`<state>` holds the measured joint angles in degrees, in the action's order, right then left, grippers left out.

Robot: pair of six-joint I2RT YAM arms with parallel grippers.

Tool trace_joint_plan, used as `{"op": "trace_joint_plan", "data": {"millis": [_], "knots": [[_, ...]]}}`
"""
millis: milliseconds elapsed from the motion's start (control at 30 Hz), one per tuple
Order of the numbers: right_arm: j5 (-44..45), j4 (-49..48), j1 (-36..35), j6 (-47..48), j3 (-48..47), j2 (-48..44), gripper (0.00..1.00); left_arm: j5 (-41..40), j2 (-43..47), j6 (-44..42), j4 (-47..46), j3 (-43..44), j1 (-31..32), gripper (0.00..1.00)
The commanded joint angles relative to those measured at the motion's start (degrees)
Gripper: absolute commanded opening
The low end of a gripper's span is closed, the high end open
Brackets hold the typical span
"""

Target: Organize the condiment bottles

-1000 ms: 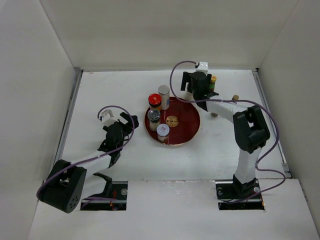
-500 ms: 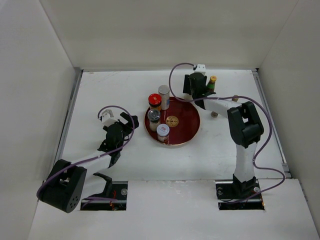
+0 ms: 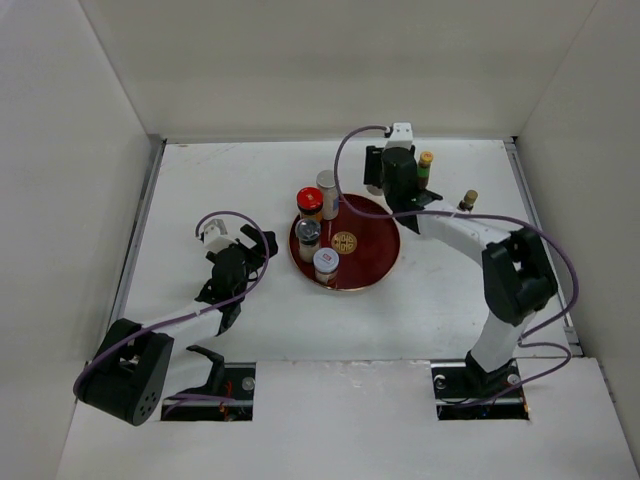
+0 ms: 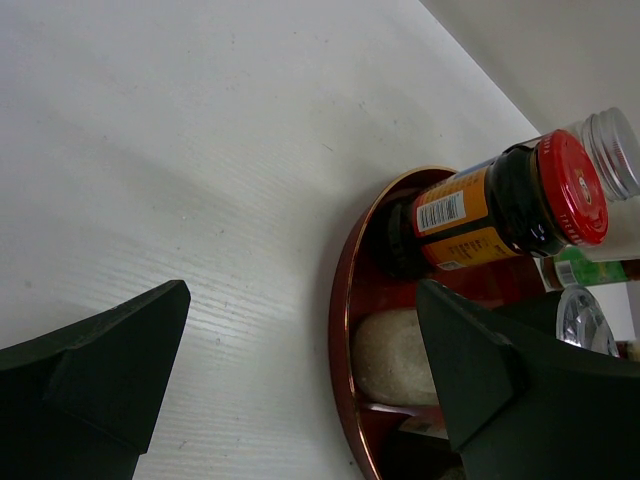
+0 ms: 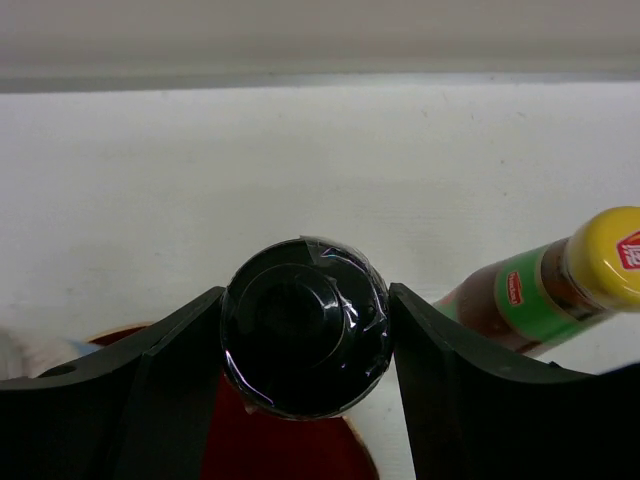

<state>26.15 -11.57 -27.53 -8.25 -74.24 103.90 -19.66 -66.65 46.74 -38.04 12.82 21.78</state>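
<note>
- Top view: the right arm [image 3: 510, 285] has swung its elbow out to the right since a second ago. The right gripper [image 3: 399, 185] hangs at the far rim of the tray [image 3: 375, 250], which carries four condiment bottles [image 3: 326, 262]. The left gripper [image 3: 260, 245] sits just left of the tray.
- Left wrist: its fingers are spread with nothing between them. A red-capped jar [image 4: 500, 200] stands inside the tray's edge.
- Right wrist: this view shows what the top view hides. The fingers clamp a black-capped bottle [image 5: 305, 325], with a yellow-capped bottle [image 5: 560, 275] just beside it.

left tool [image 4: 300, 300] spread, low | right tool [image 5: 305, 300] outstretched, seemingly clamping black-capped bottle [image 5: 303, 345]
</note>
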Motion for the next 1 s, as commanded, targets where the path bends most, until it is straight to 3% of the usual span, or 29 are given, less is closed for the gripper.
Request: {"op": "trace_joint_plan", "data": {"millis": [0, 233, 567, 800, 967], "knots": [[1.10, -8.99, -3.79, 1.49, 3.56, -6.33, 0.58, 0.68, 0.12, 0.46, -3.18, 0.54, -0.29, 1.00], [1.18, -12.85, -11.00, -3.52, 11.21, -8.10, 0.58, 0.76, 0.12, 0.46, -3.18, 0.63, -0.29, 1.00], [0.13, -12.95, -16.54, -6.78, 10.61, -2.92, 0.60, 0.50, 0.04, 0.46, -3.44, 0.54, 0.06, 1.00], [-0.13, -10.85, -17.16, -8.10, 10.60, -2.64, 0.84, 0.94, -0.23, 0.46, -3.44, 0.63, -0.03, 1.00], [-0.14, -9.78, -16.29, -8.10, 14.20, -10.62, 0.93, 1.03, 0.12, 0.46, -3.53, 0.54, 0.23, 1.00]]}}
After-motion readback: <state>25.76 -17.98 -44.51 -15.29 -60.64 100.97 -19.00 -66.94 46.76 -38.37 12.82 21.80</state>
